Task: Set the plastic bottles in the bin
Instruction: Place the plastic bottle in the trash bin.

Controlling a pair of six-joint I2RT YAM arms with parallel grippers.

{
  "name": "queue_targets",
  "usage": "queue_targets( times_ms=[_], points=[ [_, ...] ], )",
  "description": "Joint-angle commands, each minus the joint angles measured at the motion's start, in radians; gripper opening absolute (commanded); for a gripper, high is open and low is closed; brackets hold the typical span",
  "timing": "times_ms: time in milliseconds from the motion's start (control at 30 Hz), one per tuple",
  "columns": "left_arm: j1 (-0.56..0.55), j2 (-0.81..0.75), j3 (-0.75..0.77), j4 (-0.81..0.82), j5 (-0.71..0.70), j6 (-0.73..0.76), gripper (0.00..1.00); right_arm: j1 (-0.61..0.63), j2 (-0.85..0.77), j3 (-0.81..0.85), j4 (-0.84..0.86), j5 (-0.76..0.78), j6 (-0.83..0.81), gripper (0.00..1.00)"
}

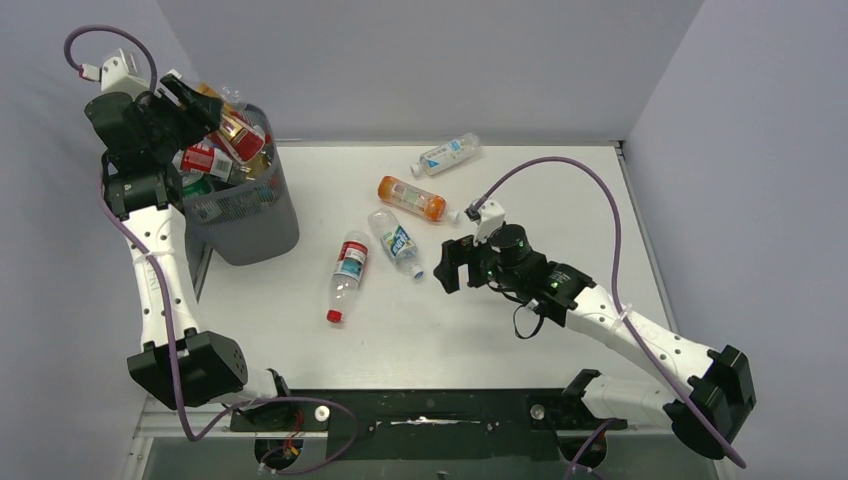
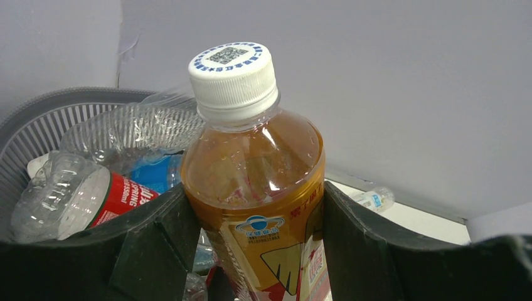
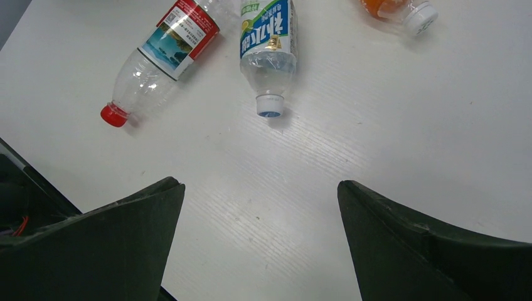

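My L tool (image 2: 260,251) is clamped on an amber bottle (image 2: 254,169), white cap up, over the bin (image 1: 255,225) packed w/ bottles. R tool (image 3: 258,188) is spread wide, holding nothing, above the surface (image 3: 389,132). A blue-cap bottle (image 3: 266,37) lies just ahead of it.

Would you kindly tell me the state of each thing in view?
left gripper, shut on amber bottle
amber bottle, capped, held over bin
right gripper, open, empty
bin, upright, heaped full
red-capped bottle, lying, capped
blue-labelled bottle, lying, capped
orange bottle, lying, capped
far bottle, lying
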Motion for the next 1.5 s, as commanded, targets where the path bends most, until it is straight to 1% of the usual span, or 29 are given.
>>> queue_targets(
  times_ms=[0,33,100,133,167,500,567,667,733,1000,1267,1467],
  points=[
    [0.005,-0.032,0.002,-0.008,-0.04,0.039,0.57,0.004,0.011,0.027,0.069,-0.022,0.005,0.99],
    [0.005,-0.033,0.003,-0.011,-0.046,0.041,0.61,0.004,0.013,0.029,0.07,-0.023,0.005,0.99],
    [0.005,-0.037,0.003,-0.013,-0.052,0.043,0.76,0.006,0.018,0.031,0.071,-0.026,0.005,0.99],
    [0.005,-0.038,0.003,-0.014,-0.055,0.043,0.79,0.006,0.021,0.032,0.071,-0.027,0.005,0.99],
    [0.005,-0.039,0.004,-0.016,-0.056,0.044,0.8,0.006,0.022,0.032,0.071,-0.027,0.005,0.99],
    [0.005,-0.066,-0.007,-0.023,-0.077,0.036,0.83,0.006,0.035,0.026,0.082,-0.025,0.001,0.98],
    [0.004,-0.084,-0.017,-0.008,-0.056,0.021,0.83,0.004,0.049,0.028,0.088,-0.02,-0.007,0.98],
    [-0.011,-0.09,-0.012,-0.005,0.014,-0.008,0.83,-0.003,0.092,0.042,0.092,-0.012,-0.023,0.98],
    [-0.043,-0.096,-0.011,-0.005,0.032,-0.017,0.83,-0.005,0.127,0.055,0.099,-0.013,-0.035,0.98],
    [-0.265,-0.13,-0.048,-0.015,-0.006,-0.004,0.83,-0.024,0.287,0.12,0.142,-0.039,-0.085,1.0],
    [-0.434,-0.16,-0.126,-0.032,-0.063,0.022,0.84,-0.036,0.46,0.182,0.206,-0.137,-0.127,0.87],
    [-0.494,-0.169,-0.167,-0.042,-0.084,0.03,0.84,-0.034,0.56,0.241,0.219,-0.181,-0.139,0.77]
  ],
)
